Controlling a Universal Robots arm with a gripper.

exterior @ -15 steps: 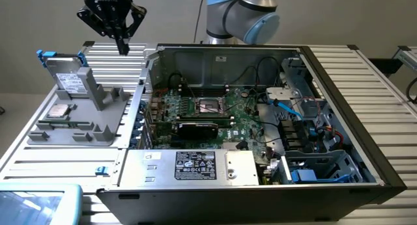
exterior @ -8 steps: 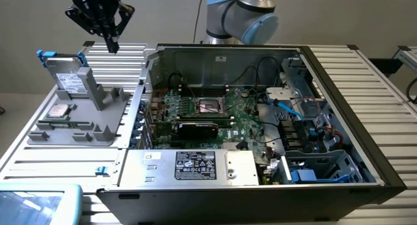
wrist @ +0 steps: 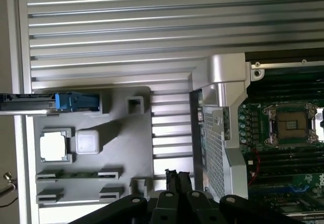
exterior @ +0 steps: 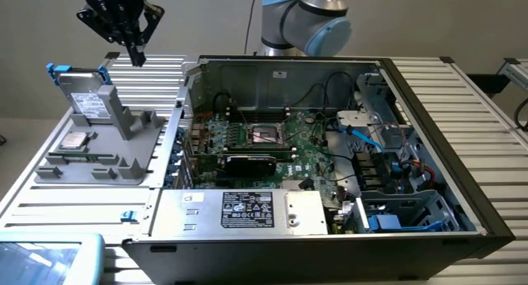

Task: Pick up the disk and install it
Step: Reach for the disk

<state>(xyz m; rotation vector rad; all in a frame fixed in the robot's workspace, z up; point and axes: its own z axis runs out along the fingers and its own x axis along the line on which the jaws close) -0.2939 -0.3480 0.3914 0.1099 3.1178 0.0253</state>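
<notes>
1. The hand (exterior: 136, 59) is hanging in the air over the counter (exterior: 486, 112), with its fingers pressed tight together and nothing between them.
2. The disk (exterior: 86, 98) is standing upright on its edge in a slot of the grey fixture (exterior: 123, 167). Blue rails are framing it, and its white label is facing the exterior camera.
3. The hand is sitting above the disk's top, off toward the exterior view's right and clearly apart from it.
4. From the wrist, the closed fingertips (wrist: 172, 181) are showing over the gap between the fixture and the computer case, with the disk (wrist: 76, 101) seen edge-on well away from them.
5. A small square chip (exterior: 74, 141) is lying flat on the fixture near the disk's foot.
6. The open computer case (exterior: 330, 174) is sitting just beside the fixture, motherboard exposed.
</notes>
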